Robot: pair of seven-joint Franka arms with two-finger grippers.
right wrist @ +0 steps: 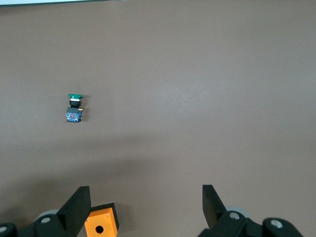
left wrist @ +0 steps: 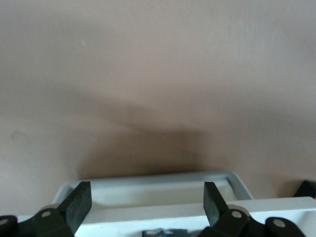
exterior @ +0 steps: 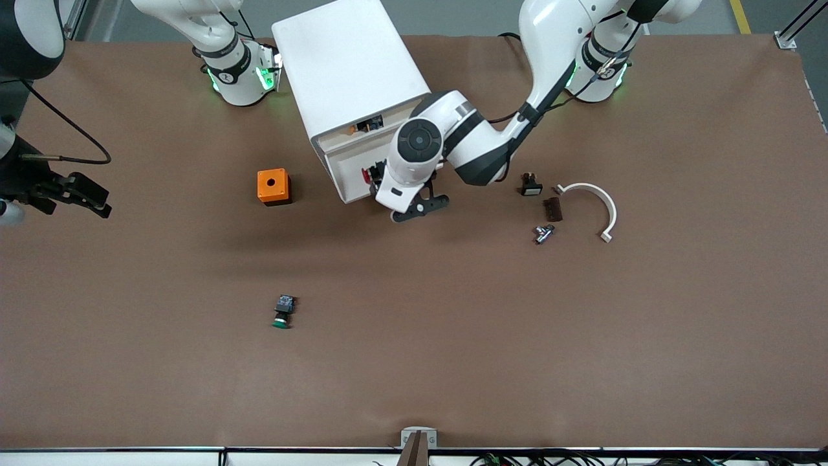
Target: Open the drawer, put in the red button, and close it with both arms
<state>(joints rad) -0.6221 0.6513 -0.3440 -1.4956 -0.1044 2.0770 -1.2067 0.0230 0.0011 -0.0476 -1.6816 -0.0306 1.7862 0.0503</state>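
Note:
The white cabinet stands between the arms' bases. Its drawer is pulled out toward the front camera, and its rim also shows in the left wrist view. The red button lies in the drawer, partly hidden by the left hand. My left gripper is over the drawer, open, with nothing between its fingers. My right gripper is raised at the right arm's end of the table. It is open and empty, and the orange box sits off to one side of it, toward the cabinet.
The top drawer is ajar with small parts showing. An orange box stands beside the cabinet. A green button lies nearer the front camera. A black switch, brown piece, metal part and white curved bracket lie toward the left arm's end.

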